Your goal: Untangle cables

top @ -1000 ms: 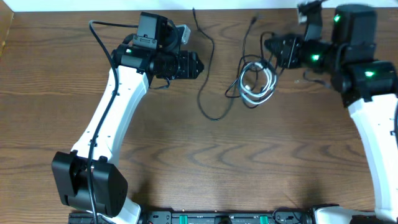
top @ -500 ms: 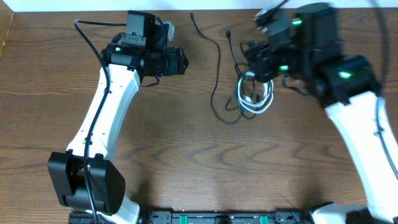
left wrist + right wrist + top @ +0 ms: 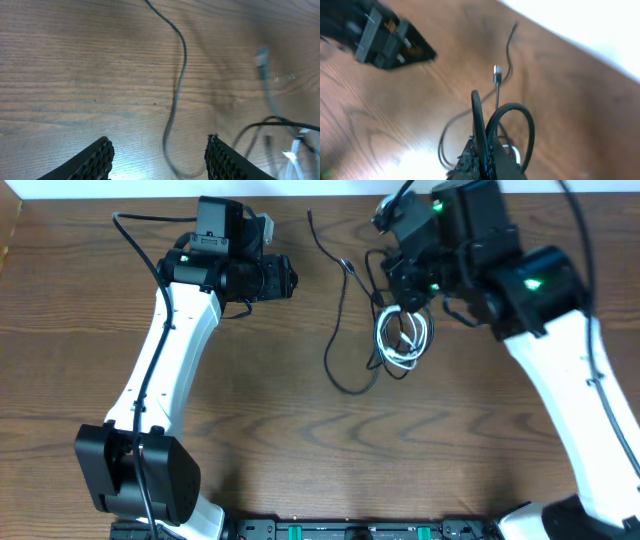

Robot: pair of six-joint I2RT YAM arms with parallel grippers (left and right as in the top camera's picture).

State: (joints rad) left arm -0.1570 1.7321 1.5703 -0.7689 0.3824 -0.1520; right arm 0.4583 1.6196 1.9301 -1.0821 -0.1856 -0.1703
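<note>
A long black cable point(image 3: 338, 330) runs from the table's far edge down in a curve to the white cable point(image 3: 402, 345), which hangs coiled with black loops through it. My right gripper point(image 3: 395, 278) hovers just above that coil. In the right wrist view it point(image 3: 482, 147) is shut on loops of a black cable point(image 3: 479, 112), whose plug point(image 3: 497, 71) sticks out ahead. My left gripper point(image 3: 292, 280) stands open to the left of the cables. In its wrist view the fingers point(image 3: 97, 159) straddle the black cable point(image 3: 180, 65) from above without touching it.
The wooden table point(image 3: 300, 440) ends at a pale strip along the far side point(image 3: 300, 188). The left arm point(image 3: 165, 370) stretches across the table's left half, the right arm point(image 3: 570, 390) across its right. A black rail point(image 3: 350, 530) lines the near edge.
My right arm has swung left, dragging the held black cable and the white coil leftward with it. The left gripper has drawn back slightly to the left.
</note>
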